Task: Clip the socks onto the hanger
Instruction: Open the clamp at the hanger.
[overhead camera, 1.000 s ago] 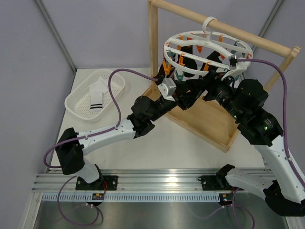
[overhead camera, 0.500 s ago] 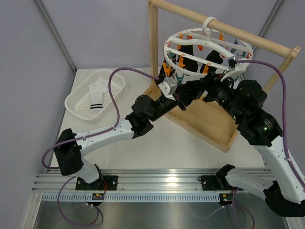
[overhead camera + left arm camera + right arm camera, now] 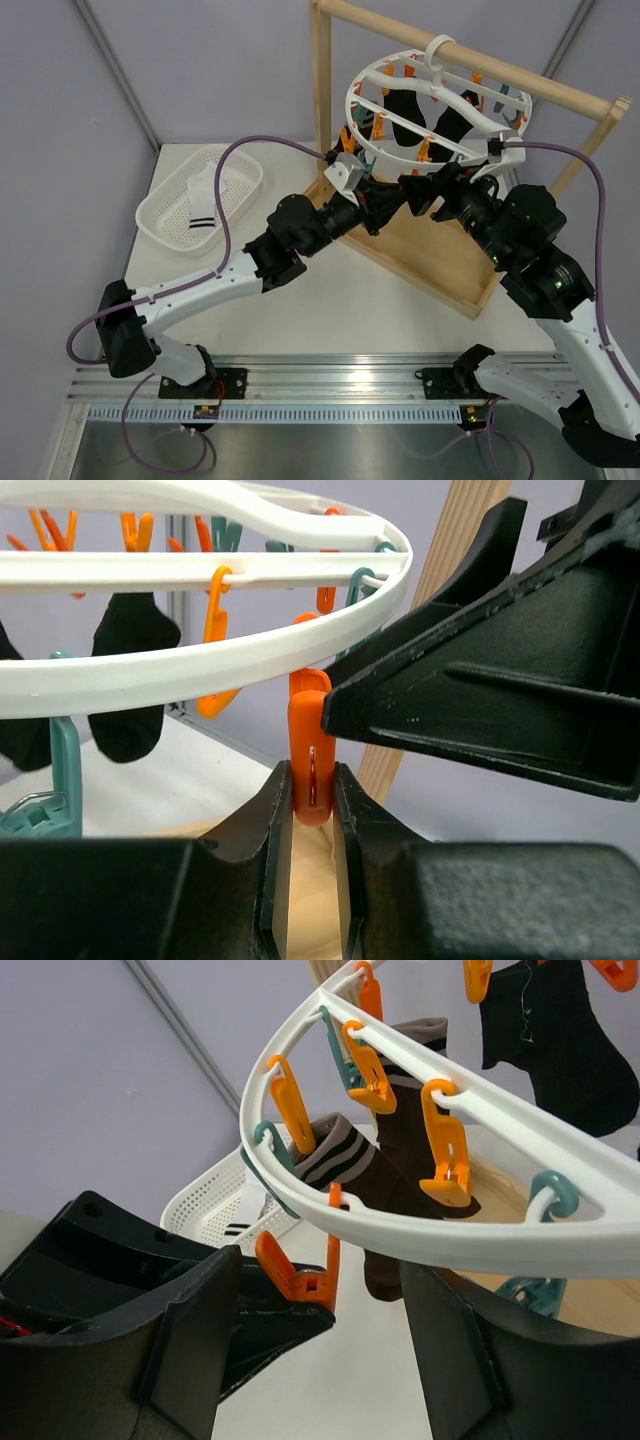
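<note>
The hanger (image 3: 352,105) is a white ring hooked on the wooden rail, and it also shows in the left wrist view (image 3: 200,665) and the right wrist view (image 3: 480,1245). Dark socks (image 3: 400,105) hang from its clips, among them a brown striped one (image 3: 400,1175) and a black one (image 3: 130,670). My left gripper (image 3: 311,780) is shut on a dangling orange clip (image 3: 311,745) at the ring's near rim (image 3: 395,195). My right gripper (image 3: 318,1290) stands open around that clip (image 3: 300,1275), close beside the left one (image 3: 425,190). I see no sock between its fingers.
A white mesh basket (image 3: 160,225) at the left holds a white sock with black stripes (image 3: 205,195). The wooden frame stand has a post (image 3: 321,90) and a base board (image 3: 440,260) under the hanger. Orange and teal clips (image 3: 445,1155) dangle around the ring.
My left gripper closed on the orange clip and moved slightly down under the ring. The hanger tilted. My right arm shifted slightly.
</note>
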Available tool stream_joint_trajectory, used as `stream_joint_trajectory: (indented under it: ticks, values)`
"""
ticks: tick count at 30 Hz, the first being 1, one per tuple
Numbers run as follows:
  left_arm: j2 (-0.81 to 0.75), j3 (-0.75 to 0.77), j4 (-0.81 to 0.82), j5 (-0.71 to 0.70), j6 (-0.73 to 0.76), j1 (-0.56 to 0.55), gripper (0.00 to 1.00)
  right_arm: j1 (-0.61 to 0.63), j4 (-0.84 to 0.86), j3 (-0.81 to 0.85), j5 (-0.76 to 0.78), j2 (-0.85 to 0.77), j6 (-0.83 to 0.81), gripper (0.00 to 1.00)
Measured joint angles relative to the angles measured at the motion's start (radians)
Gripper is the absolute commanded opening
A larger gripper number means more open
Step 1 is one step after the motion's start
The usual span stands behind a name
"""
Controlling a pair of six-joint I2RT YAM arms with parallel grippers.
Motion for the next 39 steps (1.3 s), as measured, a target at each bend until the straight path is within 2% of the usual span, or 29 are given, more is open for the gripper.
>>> stream_joint_trajectory:
  ticks: [13, 29, 39]
  values:
    - [-0.001, 0.027, -0.077, -0.012, -0.025, 0.004, 0.02, 0.000, 0.035, -0.008, -0.080, 0.044, -0.001, 0.70]
    - [0.003, 0.034, -0.092, -0.010, -0.025, 0.007, 0.02, 0.000, 0.036, -0.005, -0.081, 0.051, -0.007, 0.62]
    - [0.003, 0.038, -0.094, -0.008, -0.025, 0.007, 0.02, 0.000, 0.035, 0.006, -0.066, 0.051, 0.016, 0.62]
